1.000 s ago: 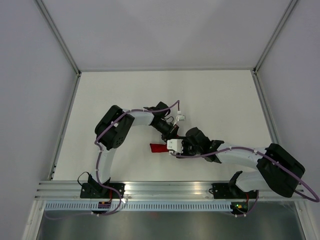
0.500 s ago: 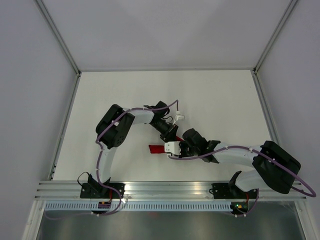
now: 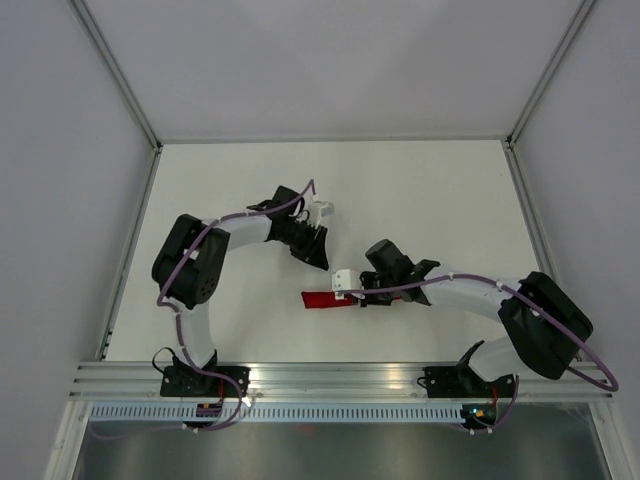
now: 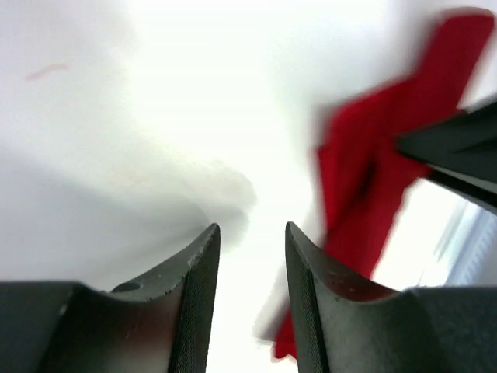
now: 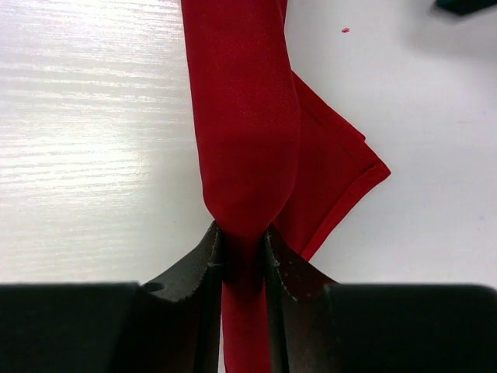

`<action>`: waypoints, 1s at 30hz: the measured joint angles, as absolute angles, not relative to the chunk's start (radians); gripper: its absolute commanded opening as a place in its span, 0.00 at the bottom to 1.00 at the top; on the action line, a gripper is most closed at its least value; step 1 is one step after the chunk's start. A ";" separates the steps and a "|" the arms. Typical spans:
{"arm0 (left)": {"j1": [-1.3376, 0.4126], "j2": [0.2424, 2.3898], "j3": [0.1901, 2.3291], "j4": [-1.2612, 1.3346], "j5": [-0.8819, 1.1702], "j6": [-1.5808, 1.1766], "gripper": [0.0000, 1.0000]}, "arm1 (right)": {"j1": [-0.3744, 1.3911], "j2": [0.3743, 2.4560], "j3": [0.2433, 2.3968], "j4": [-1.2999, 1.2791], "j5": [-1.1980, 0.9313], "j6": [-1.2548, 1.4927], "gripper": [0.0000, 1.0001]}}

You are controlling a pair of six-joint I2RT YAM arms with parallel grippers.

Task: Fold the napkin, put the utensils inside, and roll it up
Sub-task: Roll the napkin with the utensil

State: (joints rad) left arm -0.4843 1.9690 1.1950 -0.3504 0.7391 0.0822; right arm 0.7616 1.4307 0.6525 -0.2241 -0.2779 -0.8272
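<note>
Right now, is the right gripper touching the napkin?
Touching. The right wrist view shows the right gripper pinching the rolled napkin between its fingers, no gap.

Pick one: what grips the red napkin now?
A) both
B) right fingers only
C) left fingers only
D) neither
B: in the right wrist view the right gripper is pinched shut on the rolled napkin, while the left gripper stands apart from it, holding nothing.
</note>
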 measured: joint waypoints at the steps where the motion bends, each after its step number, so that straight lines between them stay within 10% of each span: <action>1: -0.464 1.932 1.157 -0.311 0.686 0.053 0.44 | 0.751 1.445 0.672 -0.247 -0.295 -0.830 0.07; 17: -0.545 1.121 0.449 0.565 0.098 -0.235 0.50 | 0.532 1.880 1.161 -0.752 -0.653 -0.934 0.06; 30: -0.953 1.220 0.371 0.633 -0.083 0.020 0.53 | 0.487 2.091 1.391 -1.047 -0.770 -0.958 0.07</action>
State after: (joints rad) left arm -0.9535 1.2201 0.3706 0.6327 -0.0830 0.0196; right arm 0.4866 2.0911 1.3914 -1.0473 -0.7696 -0.9585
